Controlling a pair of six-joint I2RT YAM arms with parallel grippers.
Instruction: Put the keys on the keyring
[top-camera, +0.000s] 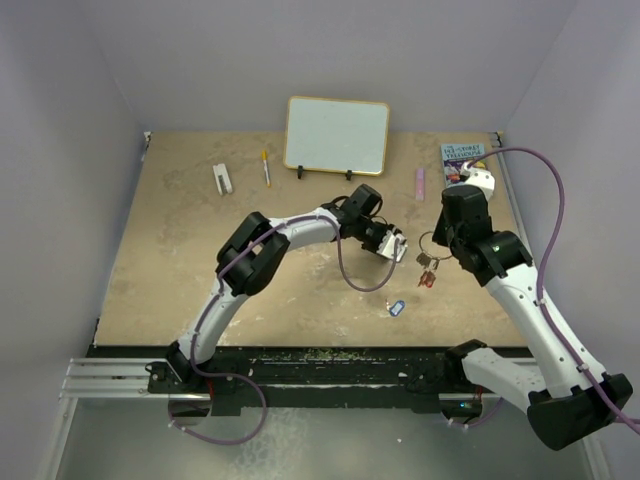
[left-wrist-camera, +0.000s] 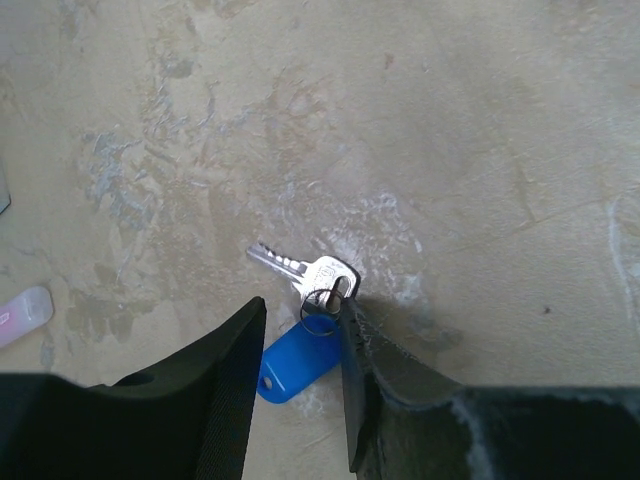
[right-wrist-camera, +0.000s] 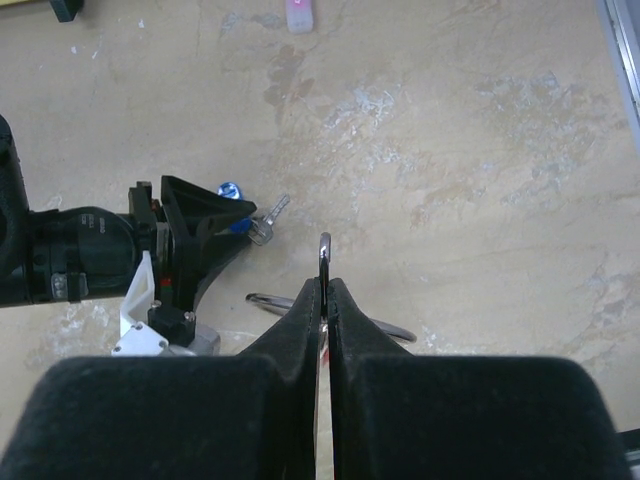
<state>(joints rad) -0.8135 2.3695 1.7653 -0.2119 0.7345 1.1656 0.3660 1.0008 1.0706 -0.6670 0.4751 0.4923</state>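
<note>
silver key (left-wrist-camera: 318, 273), blue tag (left-wrist-camera: 298, 368) between hand (left-wrist-camera: 300, 306) fingers

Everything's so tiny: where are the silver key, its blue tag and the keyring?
silver key (left-wrist-camera: 292, 265), left wrist view, its blade.
blue tag (left-wrist-camera: 297, 358), left wrist view, its plastic middle.
keyring (right-wrist-camera: 324, 252), right wrist view, its top wire.

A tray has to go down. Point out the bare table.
Bare: the left side, between the white block, the left arm and the near edge. Crowded: centre right, where the left gripper and right gripper meet by the keys, keyring and blue tag.
</note>
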